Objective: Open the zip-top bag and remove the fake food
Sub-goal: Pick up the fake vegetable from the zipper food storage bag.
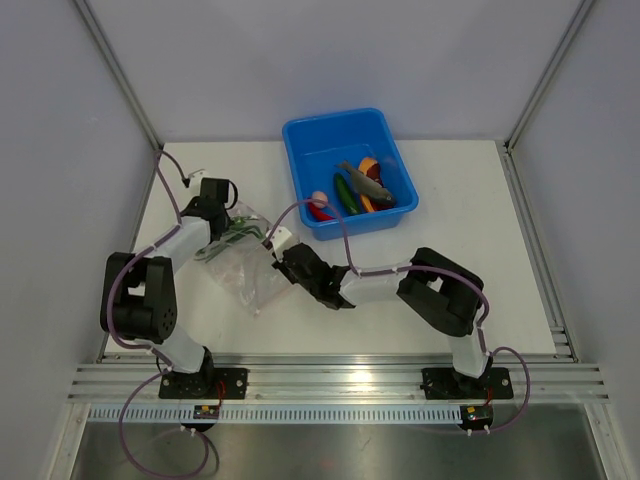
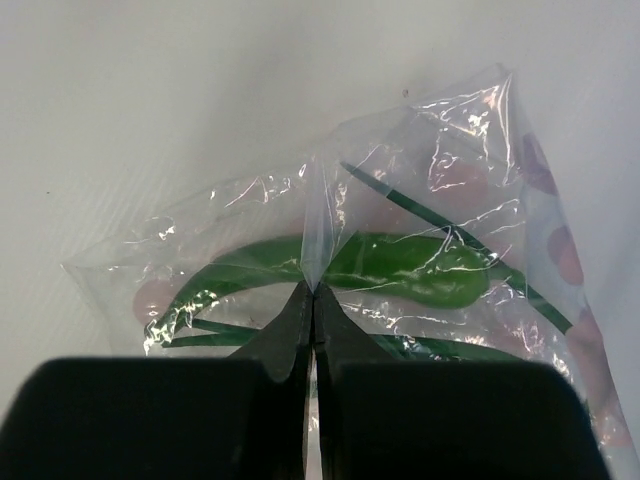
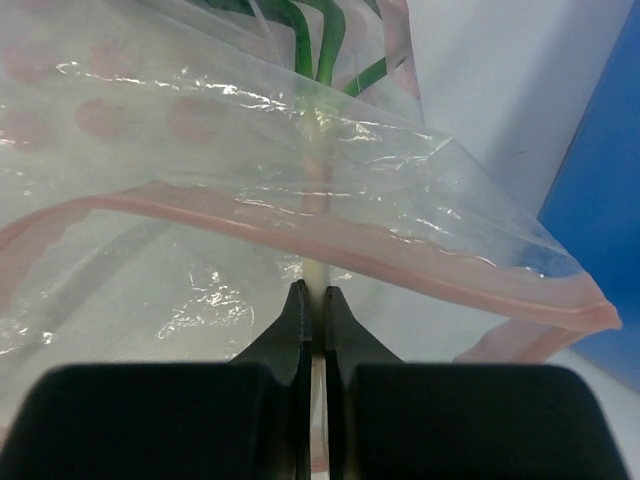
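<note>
Clear crinkled plastic fills both my wrist views: the zip-top bag (image 1: 238, 265) lies on the white table (image 1: 470, 280) between my two arms, on the near-left side of the blue tub (image 1: 300, 140), with its pinkish zip strip (image 3: 400, 250) parted at the mouth. My left gripper (image 2: 313, 298) is clamped tight on a raised fold of the bag's film, a green chilli (image 2: 400, 265) lying inside just beyond the fingertips. My right gripper (image 3: 314, 296) is pinched on the white end of a green onion at the bag's mouth, green onion stalks (image 3: 325, 40) show through the plastic, and other toy foods (image 1: 362, 185) sit in the tub.
</note>
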Motion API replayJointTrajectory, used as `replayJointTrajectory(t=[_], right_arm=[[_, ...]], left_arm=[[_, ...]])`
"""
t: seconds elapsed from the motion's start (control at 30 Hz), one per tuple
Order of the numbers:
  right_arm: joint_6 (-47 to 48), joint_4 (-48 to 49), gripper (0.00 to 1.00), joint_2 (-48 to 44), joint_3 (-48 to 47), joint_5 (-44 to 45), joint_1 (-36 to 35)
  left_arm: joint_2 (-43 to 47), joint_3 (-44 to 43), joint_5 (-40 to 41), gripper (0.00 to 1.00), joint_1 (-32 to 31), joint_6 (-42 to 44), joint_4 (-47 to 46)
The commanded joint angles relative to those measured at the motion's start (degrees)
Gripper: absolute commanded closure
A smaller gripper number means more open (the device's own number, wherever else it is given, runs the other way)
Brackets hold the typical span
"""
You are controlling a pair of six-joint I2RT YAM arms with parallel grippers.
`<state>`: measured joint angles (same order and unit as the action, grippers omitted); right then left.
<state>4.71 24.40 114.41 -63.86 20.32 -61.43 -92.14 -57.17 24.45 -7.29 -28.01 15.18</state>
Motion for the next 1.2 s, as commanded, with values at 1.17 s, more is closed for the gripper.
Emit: replayJointTrajectory(t=[1.17], right_arm=[[3.12, 9.17, 1.00, -19.13, 9.98, 20.99, 1.04]], left_arm=[[7.41, 5.66, 2.97, 1.00, 5.44, -8.64, 0.20]])
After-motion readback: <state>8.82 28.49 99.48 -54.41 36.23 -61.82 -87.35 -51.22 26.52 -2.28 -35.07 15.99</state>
